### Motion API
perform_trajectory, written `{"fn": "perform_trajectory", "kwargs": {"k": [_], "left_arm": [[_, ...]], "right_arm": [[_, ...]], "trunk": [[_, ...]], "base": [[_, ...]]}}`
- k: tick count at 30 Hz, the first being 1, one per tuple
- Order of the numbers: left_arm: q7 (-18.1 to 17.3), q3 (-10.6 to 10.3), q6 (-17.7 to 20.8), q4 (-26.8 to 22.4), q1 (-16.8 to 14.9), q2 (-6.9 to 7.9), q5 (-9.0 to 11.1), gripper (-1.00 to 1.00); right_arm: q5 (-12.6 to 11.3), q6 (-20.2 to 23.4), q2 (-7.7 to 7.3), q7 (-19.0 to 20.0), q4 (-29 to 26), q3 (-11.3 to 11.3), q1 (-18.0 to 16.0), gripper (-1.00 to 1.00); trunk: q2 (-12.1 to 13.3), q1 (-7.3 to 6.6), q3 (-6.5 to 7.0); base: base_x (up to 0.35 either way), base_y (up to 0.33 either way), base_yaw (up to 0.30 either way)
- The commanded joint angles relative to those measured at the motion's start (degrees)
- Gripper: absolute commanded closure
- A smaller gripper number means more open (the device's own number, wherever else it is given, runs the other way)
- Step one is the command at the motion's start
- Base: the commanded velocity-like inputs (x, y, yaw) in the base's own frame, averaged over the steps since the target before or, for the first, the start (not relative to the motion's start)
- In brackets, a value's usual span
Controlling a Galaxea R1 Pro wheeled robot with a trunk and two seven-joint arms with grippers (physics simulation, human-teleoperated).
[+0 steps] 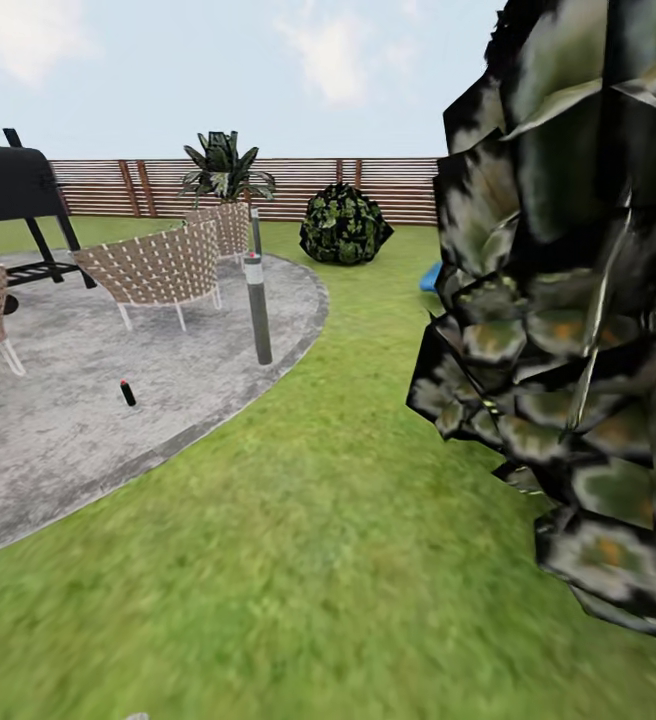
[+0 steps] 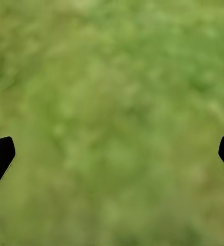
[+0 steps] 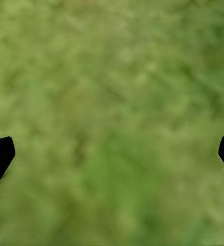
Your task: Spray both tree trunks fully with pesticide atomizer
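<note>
The pesticide atomizer [image 1: 127, 392] is a small dark bottle with a red top, standing on the round grey patio [image 1: 68, 430] to the left in the head view, well ahead of me. Green lawn [image 1: 298, 560] lies between me and it. Both trees and their trunks are out of view. My left gripper [image 2: 114, 152] is open over blurred grass, its black fingertips [image 2: 0, 156] far apart with nothing between them. My right gripper [image 3: 114, 152] is likewise open and empty above grass.
A big dark leafy bush [image 1: 568, 330] crowds the right side, close by. On the patio stand wicker chairs [image 1: 158, 265], a thin lamp post [image 1: 258, 305] and a black grill [image 1: 8, 190]. A round bush [image 1: 345, 225] sits before the slat fence [image 1: 98, 185].
</note>
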Motion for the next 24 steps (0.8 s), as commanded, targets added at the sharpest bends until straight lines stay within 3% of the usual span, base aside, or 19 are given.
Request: {"fn": "perform_trajectory", "kwargs": {"k": [1,17,24], "left_arm": [[-0.04,0.11,-0.2,0.07,-0.05,-0.01,0.03,-1.0],[-0.04,0.11,-0.2,0.07,-0.05,-0.01,0.06,-1.0],[-0.04,0.11,-0.2,0.07,-0.05,-0.01,0.05,-1.0]], "right_arm": [[0.1,-0.16,-0.01,-0.02,0.02,0.01,-0.01,-1.0],[0.1,-0.16,-0.01,-0.02,0.02,0.02,-0.01,-1.0],[0.1,-0.16,-0.01,-0.02,0.02,0.02,-0.01,-1.0]], "trunk": [[-0.02,0.02,-0.05],[-0.02,0.02,-0.05],[-0.02,0.02,-0.05]], "base": [[0.34,0.0,0.257],[0.34,0.0,0.273],[0.34,0.0,0.086]]}}
